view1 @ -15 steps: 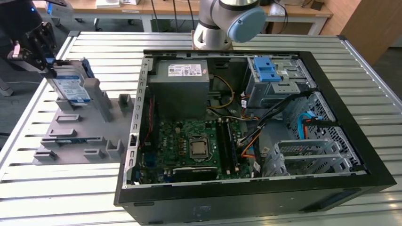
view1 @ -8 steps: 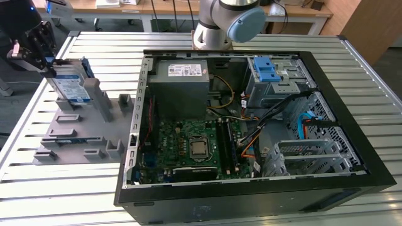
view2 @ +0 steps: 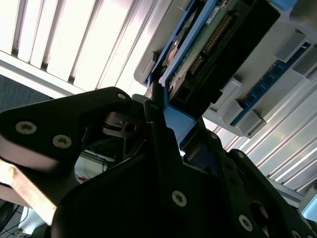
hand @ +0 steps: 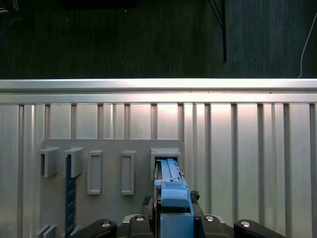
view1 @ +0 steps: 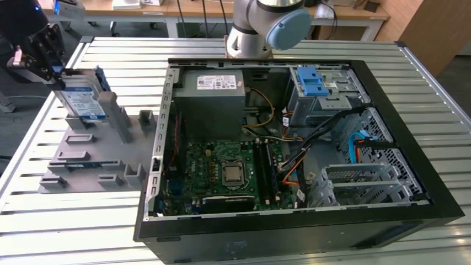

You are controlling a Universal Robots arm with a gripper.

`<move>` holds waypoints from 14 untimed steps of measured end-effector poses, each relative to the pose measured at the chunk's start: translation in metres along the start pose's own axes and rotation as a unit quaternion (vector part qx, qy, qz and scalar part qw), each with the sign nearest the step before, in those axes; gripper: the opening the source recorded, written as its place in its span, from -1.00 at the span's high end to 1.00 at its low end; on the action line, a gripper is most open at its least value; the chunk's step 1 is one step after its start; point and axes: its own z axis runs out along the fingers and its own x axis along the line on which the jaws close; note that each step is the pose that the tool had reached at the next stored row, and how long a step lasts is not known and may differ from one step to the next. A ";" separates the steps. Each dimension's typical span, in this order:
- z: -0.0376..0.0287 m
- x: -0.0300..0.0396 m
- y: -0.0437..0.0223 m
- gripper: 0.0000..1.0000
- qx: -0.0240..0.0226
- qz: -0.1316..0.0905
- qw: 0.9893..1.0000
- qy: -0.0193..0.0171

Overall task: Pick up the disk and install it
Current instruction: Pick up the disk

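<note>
Grasp stage. My claw point(view1: 53, 70) is clamped on the top edge of the disk point(view1: 79, 102), a flat silver hard drive in a blue plastic bracket. The disk stands upright in the grey slotted rack point(view1: 96, 160) on the ribbed metal counter point(view1: 74, 221). Installation into the open black computer case point(view1: 294, 237) is not yet done.

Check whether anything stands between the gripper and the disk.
Nothing visible does. In both wrist views the gripper is closed on the blue carrier edge of the disk. The disk stands on edge in a slot of the grey holder.
</note>
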 end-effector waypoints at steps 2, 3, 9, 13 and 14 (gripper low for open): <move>-0.0006 0.0000 0.0000 0.27 0.000 0.000 1.000 0.000; -0.0008 0.0000 0.0000 0.27 0.000 0.000 1.000 0.000; -0.0021 0.0000 0.0001 0.27 0.000 0.000 1.000 0.000; -0.0034 0.0000 0.0001 0.27 0.000 0.000 1.000 0.000; -0.0037 0.0000 0.0001 0.27 0.000 0.000 1.000 0.000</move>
